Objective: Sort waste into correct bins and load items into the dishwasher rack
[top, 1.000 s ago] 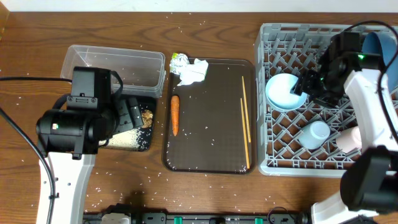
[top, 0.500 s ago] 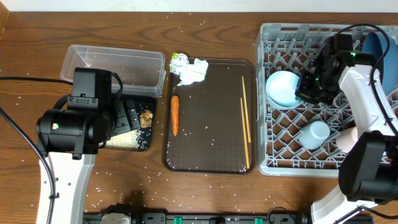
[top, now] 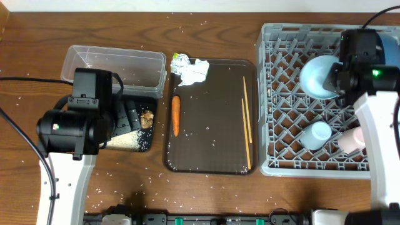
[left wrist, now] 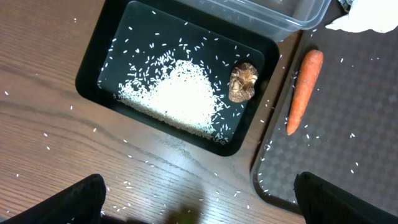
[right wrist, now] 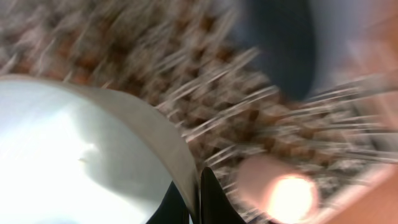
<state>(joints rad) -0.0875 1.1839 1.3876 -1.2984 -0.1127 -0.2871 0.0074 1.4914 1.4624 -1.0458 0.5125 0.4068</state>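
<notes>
My right gripper is shut on the rim of the white bowl, which hangs tilted above the grey dishwasher rack. In the right wrist view the rim sits pinched between my right gripper, with the bowl at the left, a pink cup below and the dark-blue plate behind. A light-blue cup and the pink cup stand in the rack. My left gripper is open above the black tub, which holds rice and a brown lump. The carrot lies on the tray.
The dark brown tray also carries crumpled paper, a yellow-green wrapper and chopsticks. The clear tub stands behind the black tub. Rice grains are scattered over the wooden table.
My right gripper has shut on the bowl's rim and lifted the bowl up and to the right, off the rack's pegs. The left arm has not moved.
</notes>
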